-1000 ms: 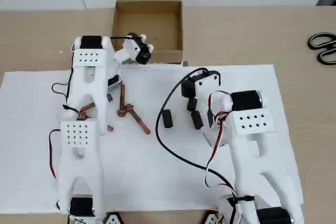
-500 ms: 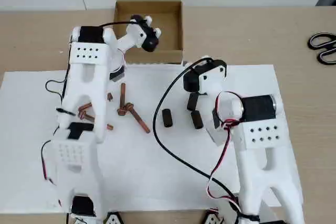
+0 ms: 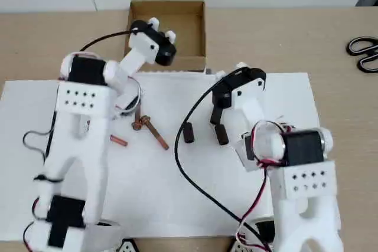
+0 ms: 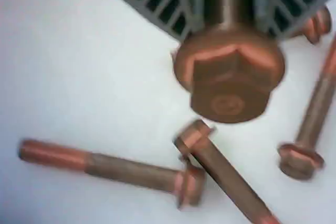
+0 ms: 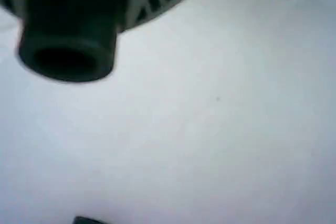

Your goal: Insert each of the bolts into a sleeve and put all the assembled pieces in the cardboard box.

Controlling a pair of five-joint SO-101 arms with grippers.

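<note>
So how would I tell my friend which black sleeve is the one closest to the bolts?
Find the white sheet in front of the cardboard box. Near its middle lie copper bolts. Pick the black sleeve nearest them: it lies alone on bare sheet, while the other sleeves crowd under the right arm.

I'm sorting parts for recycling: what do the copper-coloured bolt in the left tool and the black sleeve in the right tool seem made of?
Copper-coloured hex-head bolt: likely metal with a copper-toned finish, from its reddish sheen. Black tubular sleeve: probably plastic or rubber, matte, no glints; which is unclear.
</note>
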